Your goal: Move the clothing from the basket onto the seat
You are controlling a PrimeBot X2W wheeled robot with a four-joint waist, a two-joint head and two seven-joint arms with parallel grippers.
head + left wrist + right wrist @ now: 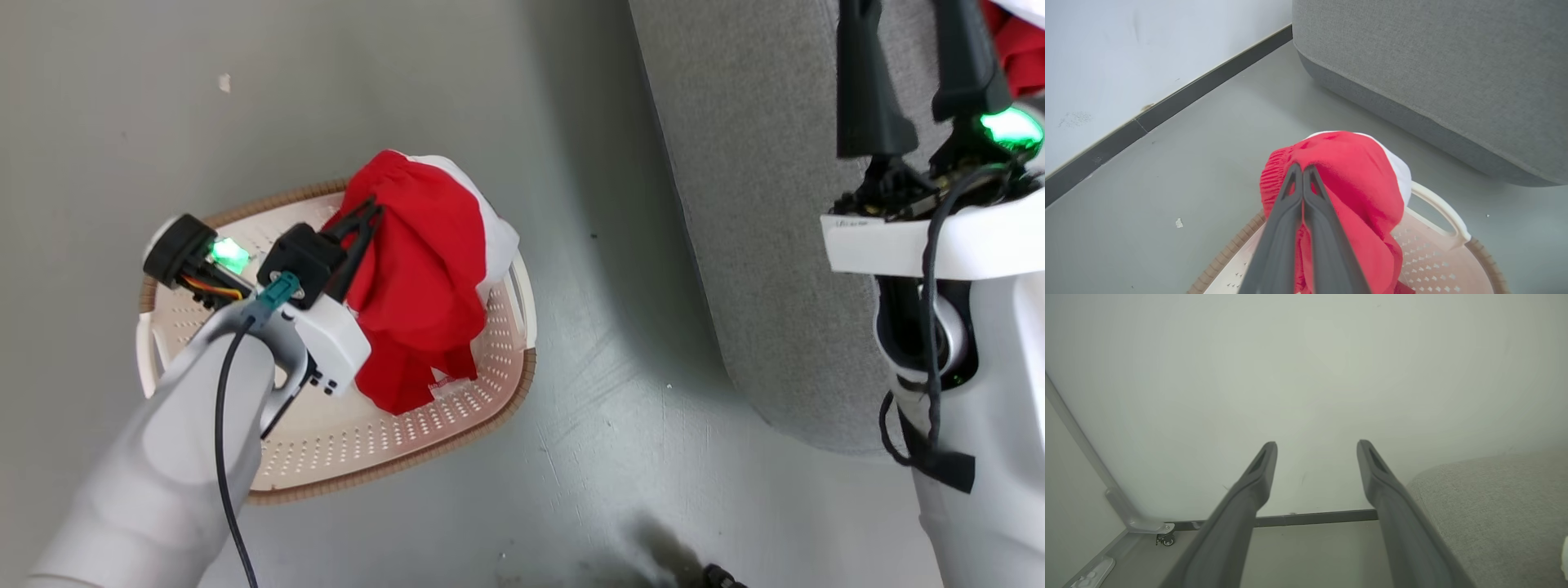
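Left jaws: pressed shut on the upper fold of the red clothing [424, 278], tips buried in the cloth. Clothing bunched and hanging from that grip, lower end down inside the basket [490, 408], white panel on the side toward the seat [759, 204]. Basket on the grey floor [612, 490], near the seat's base, not touching. Right jaws: spread wide, holding nothing, raised over the seat's edge, aimed at a pale wall [1306, 355]. Second red piece [1020, 53] just past them, upper right in the head view.
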